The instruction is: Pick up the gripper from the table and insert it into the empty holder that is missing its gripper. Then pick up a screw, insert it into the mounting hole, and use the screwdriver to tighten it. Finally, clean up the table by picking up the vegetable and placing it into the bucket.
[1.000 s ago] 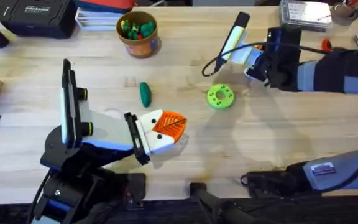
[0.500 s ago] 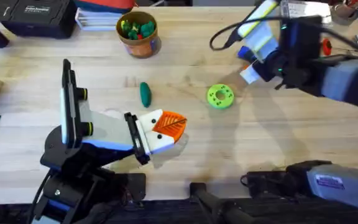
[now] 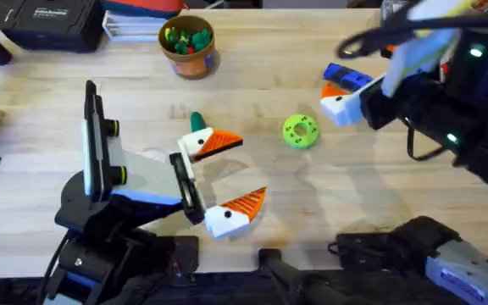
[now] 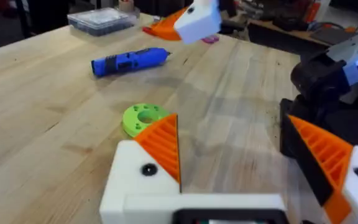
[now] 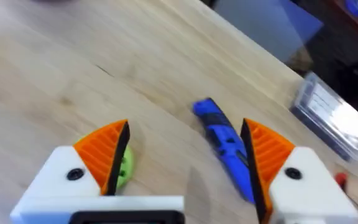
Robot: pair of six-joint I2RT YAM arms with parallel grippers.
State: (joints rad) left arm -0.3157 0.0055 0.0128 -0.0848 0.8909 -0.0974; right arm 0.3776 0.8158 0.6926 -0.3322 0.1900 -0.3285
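Overhead: both grippers spread wide over the pale, grained wooden table (image 3: 49, 161).

Lower left of frame: left gripper (image 3: 227, 176), white blocks with orange ribbed wedge pads, parted wide and holding nothing. Just above its upper finger, touching or nearly so, the vegetable (image 3: 196, 122), a dark green smooth oblong, partly hidden. Top left of centre: the bucket (image 3: 191, 59), round, orange-tan with yellow rim, small toys inside. Centre: bright green ring (image 3: 300, 131) with holes, flat on the wood. Upper right: the screwdriver (image 3: 346, 74), fat blue pen shape, lying flat just beside the right gripper (image 5: 185, 152); seen between its fingers (image 5: 101, 149) in the right wrist view, jaws apart, not touching it. Clear plastic case (image 5: 328, 118) beyond.
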